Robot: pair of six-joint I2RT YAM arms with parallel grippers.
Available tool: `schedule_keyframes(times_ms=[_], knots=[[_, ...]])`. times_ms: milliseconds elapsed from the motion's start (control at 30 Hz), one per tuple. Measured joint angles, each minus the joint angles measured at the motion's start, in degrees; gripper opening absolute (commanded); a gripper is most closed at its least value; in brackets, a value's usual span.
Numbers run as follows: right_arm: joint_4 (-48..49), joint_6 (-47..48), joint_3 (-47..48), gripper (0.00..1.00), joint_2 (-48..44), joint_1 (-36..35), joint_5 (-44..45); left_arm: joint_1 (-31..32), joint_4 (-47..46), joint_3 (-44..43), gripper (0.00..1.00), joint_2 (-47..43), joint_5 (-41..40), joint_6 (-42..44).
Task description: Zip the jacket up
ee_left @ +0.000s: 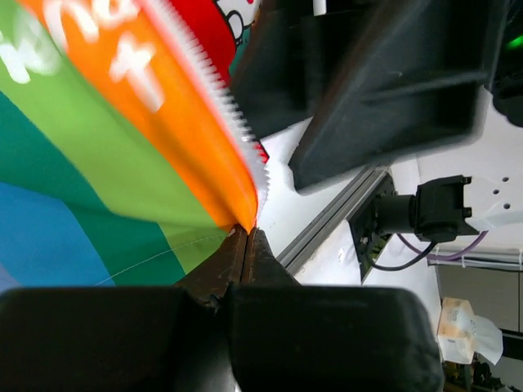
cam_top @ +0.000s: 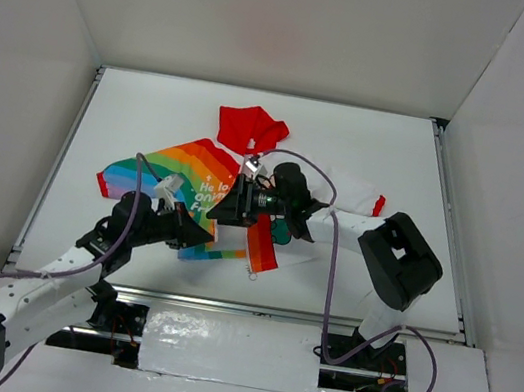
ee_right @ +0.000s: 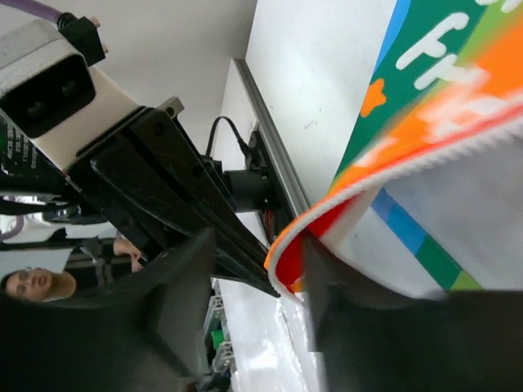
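Note:
The jacket lies mid-table, with its red hood at the back, the rainbow half on the left and a white sleeve with a red cuff on the right. My left gripper is shut on the bottom corner of the rainbow half, right beside the white zipper teeth; in the left wrist view its tips pinch the orange corner. My right gripper hovers over the jacket's front. In the right wrist view it is open, with a folded zipper edge between the fingers, against the right finger.
A metal rail runs along the table's near edge, with a white taped strip below it. White enclosure walls stand on three sides. A purple cable loops from the right arm over the jacket's right side.

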State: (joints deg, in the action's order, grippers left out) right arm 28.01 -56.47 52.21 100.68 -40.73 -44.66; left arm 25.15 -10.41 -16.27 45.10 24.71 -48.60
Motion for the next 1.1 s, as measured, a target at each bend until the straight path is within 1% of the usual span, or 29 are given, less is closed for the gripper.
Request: schedule_keyframes(times_ms=[33,100,200,267,333,367,433,467,533,567,700,767,833,967,1100], knots=[[0.2,0.3,-0.1,0.74,0.0,0.0,0.0,0.0,-0.1,0.2,0.0,-0.4,0.0,-0.2],[0.2,0.9,-1.0,0.74,-0.5,0.5,0.2,0.0,-0.1,0.3,0.0,-1.5,-0.3,-1.2],[-0.4,2.0,-5.7,0.74,-3.7,1.8,1.2,0.0,0.0,0.3,0.0,-3.6,-0.8,-2.6],[-4.2,4.2,-9.4,0.73,-7.8,2.9,3.8,0.0,0.2,0.3,0.0,-5.0,-1.3,-3.8],[-11.0,7.3,-11.0,0.72,-12.7,3.4,9.0,0.0,1.0,0.4,0.0,-6.3,-2.2,-5.2],[-14.5,8.9,-11.1,0.69,-15.2,3.0,12.0,0.0,1.5,0.5,0.0,-6.9,-2.5,-5.9],[-21.2,12.3,-10.6,0.67,-19.6,0.9,19.1,0.0,2.8,0.7,0.0,-8.1,-3.3,-7.1],[-24.1,13.6,-10.2,0.61,-21.1,-0.3,22.2,0.0,3.7,0.7,0.0,-8.8,-3.8,-7.5],[-32.0,16.1,-8.7,0.54,-23.3,-4.4,30.8,0.0,5.6,0.7,0.0,-10.4,-5.0,-8.5],[-35.2,16.9,-8.0,0.49,-23.3,-6.3,34.6,0.0,5.9,0.7,0.0,-10.7,-5.2,-8.6],[-46.9,18.0,-5.4,0.47,-20.7,-12.9,48.0,-0.1,8.5,0.7,0.0,-12.3,-7.1,-8.7],[-51.3,18.1,-3.6,0.47,-18.2,-15.3,52.9,-0.1,9.1,0.7,0.0,-11.9,-7.1,-8.7],[-53.9,18.4,-1.9,0.47,-15.7,-17.1,56.5,-0.1,9.2,0.7,0.0,-11.3,-7.0,-8.6],[-56.5,18.7,0.0,0.47,-12.3,-18.6,60.4,-0.1,10.1,0.7,0.0,-10.7,-6.8,-8.4],[-57.2,19.1,1.6,0.47,-9.8,-18.7,62.2,-0.1,10.5,0.7,0.0,-10.8,-6.5,-8.1]])
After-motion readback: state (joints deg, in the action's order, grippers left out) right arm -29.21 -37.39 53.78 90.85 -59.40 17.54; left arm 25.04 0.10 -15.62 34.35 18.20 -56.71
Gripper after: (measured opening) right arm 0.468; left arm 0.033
